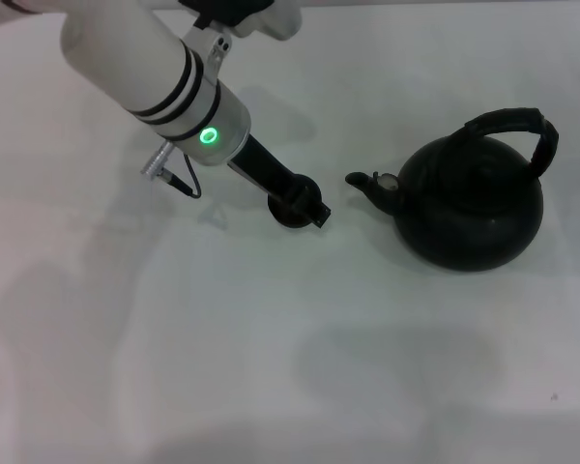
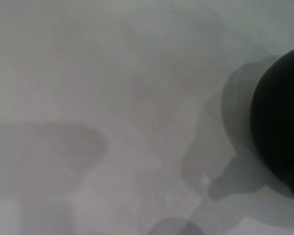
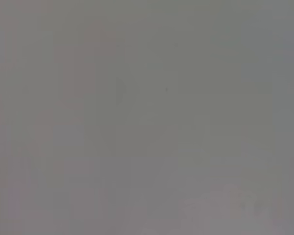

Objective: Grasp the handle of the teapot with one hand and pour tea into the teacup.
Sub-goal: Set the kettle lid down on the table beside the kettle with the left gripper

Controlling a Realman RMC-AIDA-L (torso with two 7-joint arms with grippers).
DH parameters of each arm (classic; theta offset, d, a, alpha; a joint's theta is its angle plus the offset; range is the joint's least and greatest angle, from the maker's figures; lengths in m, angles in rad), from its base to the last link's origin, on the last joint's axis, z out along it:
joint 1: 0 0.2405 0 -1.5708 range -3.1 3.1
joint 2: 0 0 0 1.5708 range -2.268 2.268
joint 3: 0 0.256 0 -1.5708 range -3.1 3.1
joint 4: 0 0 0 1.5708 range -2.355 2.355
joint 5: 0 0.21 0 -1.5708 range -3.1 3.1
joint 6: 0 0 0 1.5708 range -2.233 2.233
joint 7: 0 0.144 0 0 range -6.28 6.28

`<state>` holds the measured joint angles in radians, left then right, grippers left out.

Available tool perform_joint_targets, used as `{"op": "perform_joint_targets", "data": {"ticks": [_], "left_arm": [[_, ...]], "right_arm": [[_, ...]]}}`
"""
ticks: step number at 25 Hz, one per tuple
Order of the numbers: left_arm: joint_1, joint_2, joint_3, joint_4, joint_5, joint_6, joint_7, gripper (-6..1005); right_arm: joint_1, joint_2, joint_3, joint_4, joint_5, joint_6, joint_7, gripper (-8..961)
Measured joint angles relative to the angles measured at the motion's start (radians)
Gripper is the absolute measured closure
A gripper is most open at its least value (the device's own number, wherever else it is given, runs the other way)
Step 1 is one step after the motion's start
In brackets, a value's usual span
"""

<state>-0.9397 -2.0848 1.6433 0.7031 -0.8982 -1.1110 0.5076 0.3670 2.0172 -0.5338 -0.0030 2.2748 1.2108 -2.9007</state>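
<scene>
The teapot (image 1: 472,205) sits upright on the white counter (image 1: 271,338), on the robot's right side of the work area. Its short spout (image 1: 365,182) points toward the robot's left, and its thick arched handle (image 1: 522,130) rises over the top, leaning toward the far right side of the body. Nothing touches the handle.

The left arm (image 1: 164,82) reaches in from the upper left of the head view, with a green light ring (image 1: 209,136) lit on its wrist. Its dark pincer (image 1: 304,205) is low over the counter, just left of the spout but apart from it. A small round dark shape under the pincer tip may be the teacup (image 1: 292,217); it is mostly hidden, so I cannot be sure. I cannot tell whether the left pincer is open, closed, or gripping anything.

The left wrist view shows pale counter with soft shadows and a round black bulk at one edge, likely the teacup (image 2: 280,122) seen close.

The right arm and its pincer appear in no view; the right wrist view shows only a plain grey field.
</scene>
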Motion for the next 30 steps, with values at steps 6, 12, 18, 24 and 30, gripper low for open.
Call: {"op": "perform_joint_targets", "data": {"ticks": [6, 12, 18, 24, 30], "left_arm": [[0.002, 0.0, 0.004, -0.008, -0.016, 0.015, 0.002, 287], [0.003, 0.0, 0.004, -0.019, -0.015, 0.018, 0.003, 286], [-0.004, 0.0, 0.033, -0.035, -0.016, 0.03, -0.004, 287], [-0.005, 0.0, 0.038, -0.035, -0.016, 0.033, -0.006, 286], [-0.002, 0.0, 0.038, -0.032, -0.016, 0.034, -0.006, 286]], "right_arm": [[0.0, 0.001, 0.0, 0.002, 0.0, 0.0, 0.0, 171], [0.0, 0.002, 0.0, 0.002, 0.0, 0.0, 0.0, 171], [0.001, 0.002, 0.0, 0.002, 0.0, 0.0, 0.0, 171], [0.001, 0.002, 0.0, 0.002, 0.0, -0.001, 0.0, 171], [0.001, 0.002, 0.0, 0.002, 0.0, -0.001, 0.0, 172]]}}
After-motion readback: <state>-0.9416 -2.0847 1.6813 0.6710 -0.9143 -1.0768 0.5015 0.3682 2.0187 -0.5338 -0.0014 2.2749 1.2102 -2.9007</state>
